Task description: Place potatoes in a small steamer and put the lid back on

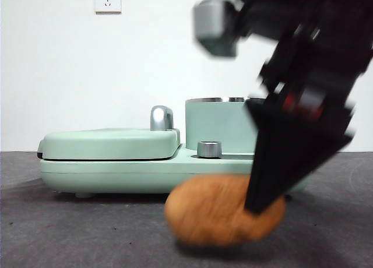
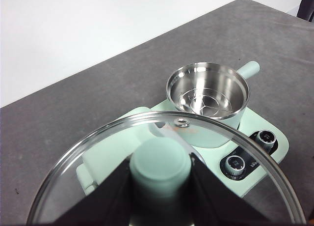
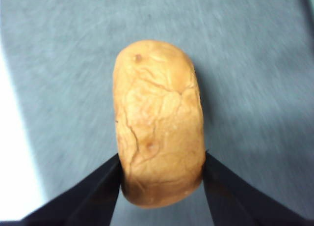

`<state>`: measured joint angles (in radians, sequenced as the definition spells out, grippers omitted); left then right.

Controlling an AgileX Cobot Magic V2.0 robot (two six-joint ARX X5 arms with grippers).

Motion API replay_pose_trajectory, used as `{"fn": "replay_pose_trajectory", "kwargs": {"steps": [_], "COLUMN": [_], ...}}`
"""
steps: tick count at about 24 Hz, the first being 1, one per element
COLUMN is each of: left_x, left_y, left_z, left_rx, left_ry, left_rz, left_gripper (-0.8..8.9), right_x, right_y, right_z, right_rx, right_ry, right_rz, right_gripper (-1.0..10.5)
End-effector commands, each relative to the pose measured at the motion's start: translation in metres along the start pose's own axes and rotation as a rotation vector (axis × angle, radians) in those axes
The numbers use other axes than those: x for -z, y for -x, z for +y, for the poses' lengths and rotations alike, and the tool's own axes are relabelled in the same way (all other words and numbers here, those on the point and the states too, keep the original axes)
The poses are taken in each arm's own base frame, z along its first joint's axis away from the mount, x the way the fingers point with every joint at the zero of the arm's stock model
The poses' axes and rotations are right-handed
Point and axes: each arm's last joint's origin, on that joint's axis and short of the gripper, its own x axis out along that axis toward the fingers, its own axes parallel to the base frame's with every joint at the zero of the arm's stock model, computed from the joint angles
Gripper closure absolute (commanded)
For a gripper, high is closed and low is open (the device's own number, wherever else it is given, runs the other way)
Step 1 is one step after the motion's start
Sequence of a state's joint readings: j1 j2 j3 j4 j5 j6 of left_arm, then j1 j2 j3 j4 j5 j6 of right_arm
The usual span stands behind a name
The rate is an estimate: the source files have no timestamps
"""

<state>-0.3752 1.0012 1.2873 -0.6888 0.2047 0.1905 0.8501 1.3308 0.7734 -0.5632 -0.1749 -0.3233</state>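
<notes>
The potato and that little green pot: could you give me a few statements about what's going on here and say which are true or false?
1. The right gripper has its jaws on either side of the potato. True.
2. The small steamer already holds the potato. False: it is empty.
3. The left gripper holds the lid by its knob. True.
4. The lid sits on the steamer. False: it is held away from it.

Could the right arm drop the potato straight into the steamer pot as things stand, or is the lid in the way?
Probably yes. The left gripper holds the lid clear of the steamer pot, whose mouth is open and empty. The right gripper already straddles the potato.
</notes>
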Motion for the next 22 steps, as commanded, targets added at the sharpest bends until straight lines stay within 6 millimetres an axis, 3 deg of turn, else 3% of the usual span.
{"fn": "replay_pose_trajectory", "kwargs": {"steps": [1, 6, 9, 12, 16, 22], "left_x": [-0.007, -0.007, -0.007, -0.007, -0.007, -0.007], "left_y": [0.004, 0.004, 0.004, 0.004, 0.004, 0.004], "left_z": [0.0, 0.0, 0.0, 0.0, 0.0, 0.0], "left_rx": [-0.006, -0.006, -0.005, -0.005, -0.004, -0.004], "left_ry": [-0.017, -0.017, -0.01, -0.01, -0.008, -0.008], "left_rz": [-0.047, -0.047, -0.046, -0.046, -0.04, -0.039], "left_gripper": [8.02, 8.02, 8.02, 8.02, 8.02, 8.02], "right_x": [0.001, 0.0, -0.013, -0.032, -0.056, -0.085], "right_y": [0.029, 0.108, 0.155, 0.185, 0.198, 0.186], "right_z": [0.001, -0.012, -0.029, -0.052, -0.085, -0.13], "right_rx": [0.053, 0.178, 0.25, 0.319, 0.369, 0.386], "right_ry": [-0.1, -0.39, -0.489, -0.506, -0.519, -0.517], "right_rz": [-0.063, -0.123, -0.144, -0.206, -0.237, -0.225], "right_gripper": [7.2, 7.2, 7.2, 7.2, 7.2, 7.2]}}
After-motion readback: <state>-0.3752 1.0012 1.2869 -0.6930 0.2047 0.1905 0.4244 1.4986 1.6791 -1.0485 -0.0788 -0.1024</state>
